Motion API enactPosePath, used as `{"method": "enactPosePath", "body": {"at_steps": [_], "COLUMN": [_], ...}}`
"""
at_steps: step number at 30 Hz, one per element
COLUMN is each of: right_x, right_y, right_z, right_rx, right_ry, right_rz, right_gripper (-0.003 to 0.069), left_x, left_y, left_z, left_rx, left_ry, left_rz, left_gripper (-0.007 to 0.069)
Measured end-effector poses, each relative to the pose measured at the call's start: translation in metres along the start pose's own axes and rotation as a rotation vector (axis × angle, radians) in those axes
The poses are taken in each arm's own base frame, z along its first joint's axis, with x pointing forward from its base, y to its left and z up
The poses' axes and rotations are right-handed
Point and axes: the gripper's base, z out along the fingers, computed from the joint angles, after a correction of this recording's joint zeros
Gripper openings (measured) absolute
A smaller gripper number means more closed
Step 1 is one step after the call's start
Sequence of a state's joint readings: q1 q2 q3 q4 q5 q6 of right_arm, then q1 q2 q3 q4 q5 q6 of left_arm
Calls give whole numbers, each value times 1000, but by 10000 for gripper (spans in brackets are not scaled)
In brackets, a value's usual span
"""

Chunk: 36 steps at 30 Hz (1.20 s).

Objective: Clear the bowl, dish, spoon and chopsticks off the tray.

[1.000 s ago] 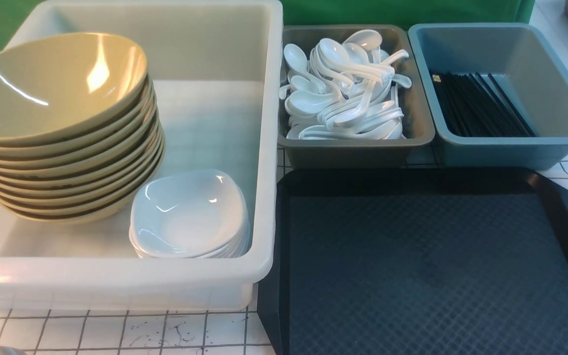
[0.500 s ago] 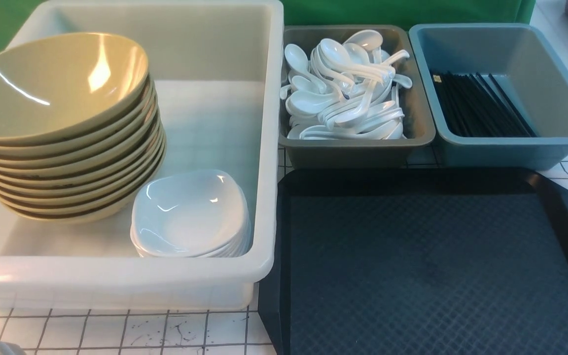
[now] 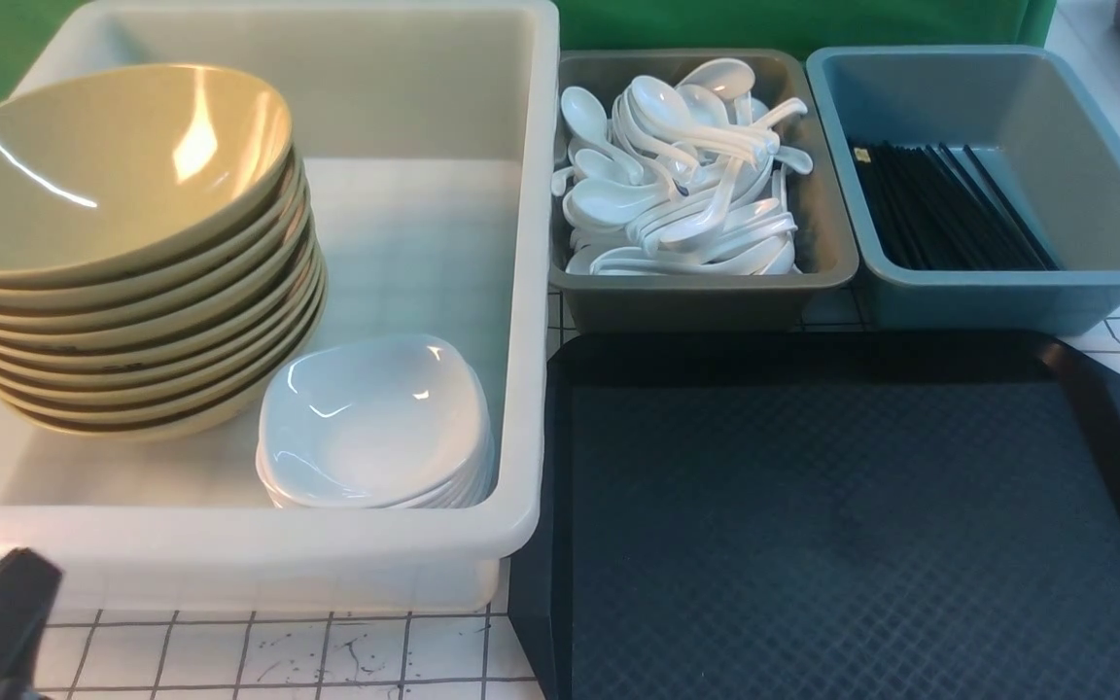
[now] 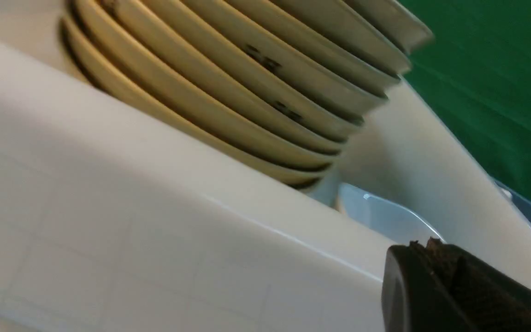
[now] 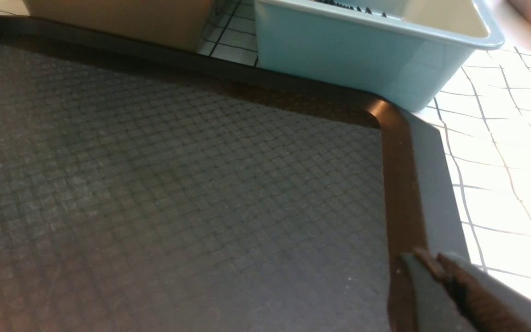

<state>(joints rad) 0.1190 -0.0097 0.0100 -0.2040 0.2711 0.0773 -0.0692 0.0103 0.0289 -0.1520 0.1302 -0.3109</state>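
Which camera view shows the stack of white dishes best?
The front view: the white dishes sit whole inside the white tub, beside the stacked bowls. The left wrist view shows only a sliver of them behind the tub's rim. The right wrist view shows none.

White tub (image 3: 521, 292), grey bin (image 3: 822, 262), blue bin (image 3: 1104, 243); green backdrop (image 3: 793, 21).

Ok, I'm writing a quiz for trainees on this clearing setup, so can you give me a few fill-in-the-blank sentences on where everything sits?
1. The stack of bowls stands in the ____ tub.
2. The spoons are heaped in the ____ bin.
3. The chopsticks lie in the ____ bin.
4. The small dishes are stacked ____ the bowls in that tub.

Missing words: white; grey; blue; beside
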Motion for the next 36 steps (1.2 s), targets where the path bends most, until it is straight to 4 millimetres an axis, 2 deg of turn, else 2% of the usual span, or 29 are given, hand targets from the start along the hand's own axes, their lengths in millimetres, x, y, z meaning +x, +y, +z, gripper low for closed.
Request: {"method": "enactPosePath", "body": {"at_steps": [6,36], "right_x": [0,0], "right_y": [0,0], "right_z": [0,0], "right_rx": [0,0], "right_ry": [1,1], "right_rz": [0,0], "right_gripper": [68,99], "left_x": [12,14], "left_y": [9,5], "left_z": [-3,-3], "left_rx": [-133,-75], "left_ry": [112,150], "left_rz": [-42,-57], "left_gripper": [-1,-1]}}
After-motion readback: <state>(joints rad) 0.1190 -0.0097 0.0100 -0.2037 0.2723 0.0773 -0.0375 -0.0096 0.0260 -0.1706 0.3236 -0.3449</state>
